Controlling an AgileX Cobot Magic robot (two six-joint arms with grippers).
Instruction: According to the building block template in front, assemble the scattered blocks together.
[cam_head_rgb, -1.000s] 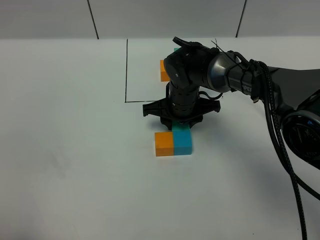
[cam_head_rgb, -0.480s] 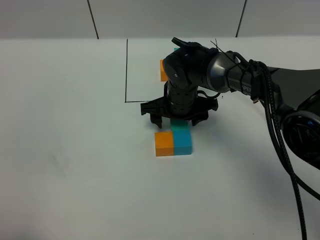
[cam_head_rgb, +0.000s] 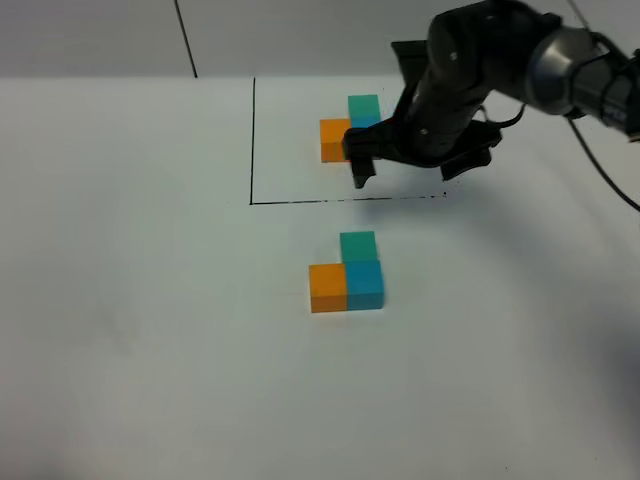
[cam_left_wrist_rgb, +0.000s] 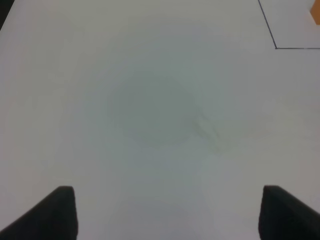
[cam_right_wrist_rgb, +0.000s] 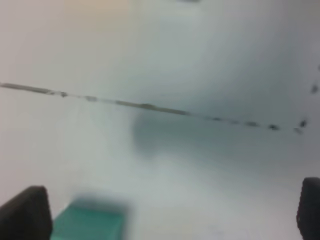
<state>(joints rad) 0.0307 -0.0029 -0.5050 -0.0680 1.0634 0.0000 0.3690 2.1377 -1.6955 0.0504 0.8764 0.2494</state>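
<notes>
Scattered blocks: orange cube (cam_head_rgb: 327, 288) and blue cube (cam_head_rgb: 365, 285) side by side and touching, their long axis running parallel to the near line of the black drawn frame (cam_head_rgb: 252, 140), with the teal-green cube (cam_head_rgb: 358, 246) touching the blue one on the frame side, making an L just outside that line on the white table (cam_head_rgb: 150, 330). Building block template (cam_head_rgb: 345, 125): same L inside the frame, partly hidden by the right gripper (cam_head_rgb: 421, 172). Right gripper raised over the frame line, fingers spread, empty; left gripper (cam_left_wrist_rgb: 167, 212) spread, well apart from the frame; no legible writing.
</notes>
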